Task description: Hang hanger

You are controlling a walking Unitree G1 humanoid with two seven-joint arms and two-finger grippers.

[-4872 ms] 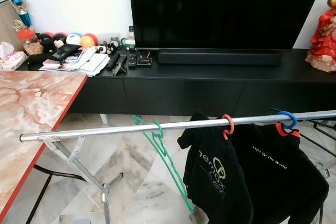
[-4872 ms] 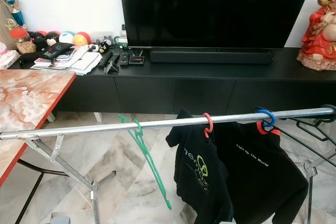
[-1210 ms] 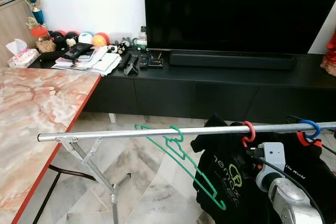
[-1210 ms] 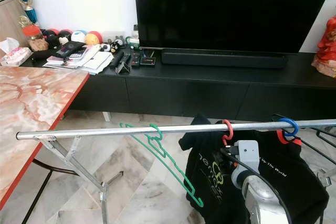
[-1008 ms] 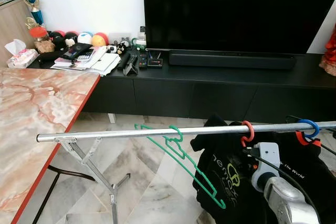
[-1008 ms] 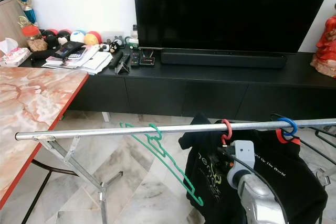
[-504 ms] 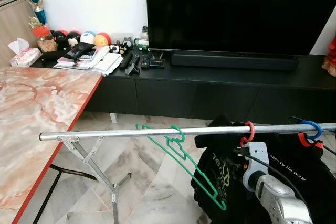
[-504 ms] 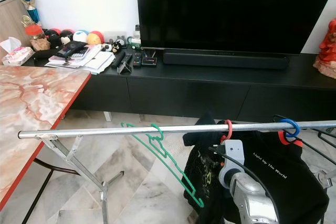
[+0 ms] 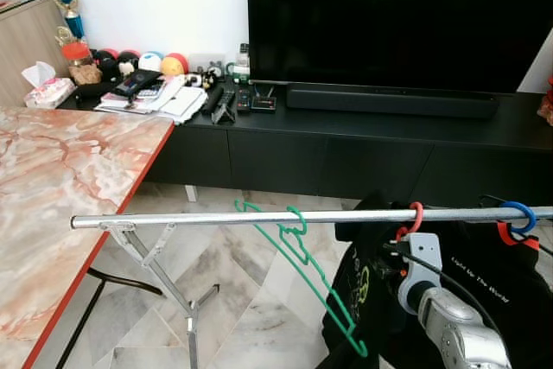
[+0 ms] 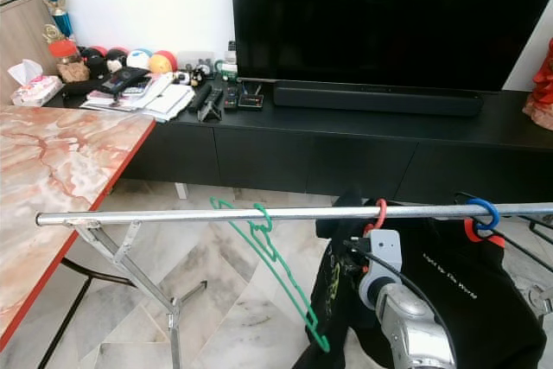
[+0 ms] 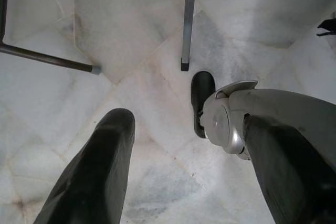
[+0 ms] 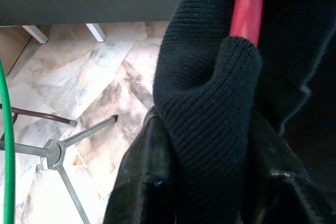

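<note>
A bare green hanger (image 9: 304,244) hangs by its hook on the silver rail (image 9: 199,218), tilted down to the right. Further right on the rail, a red hanger (image 9: 416,214) carries a black shirt (image 10: 341,278), and a blue hanger (image 9: 518,212) carries another. My right arm (image 9: 449,321) reaches up into the first shirt just under the red hook. In the right wrist view my right gripper (image 12: 210,150) is shut on the shirt's knit collar, with the red hanger (image 12: 249,3) above it. My left gripper (image 11: 186,124) hangs open over the floor.
A marble table with a red edge (image 9: 130,187) stands at my left, close to the rail's end. The rack's folding legs (image 9: 186,313) spread below. Behind are a low black cabinet (image 9: 346,153) and a large TV (image 9: 397,15). My own foot (image 11: 202,95) stands on the tiles.
The camera has drifted a little, so the scene sits further right. My right arm has moved left and deeper into the black shirt on the red hanger, bunching its cloth leftward.
</note>
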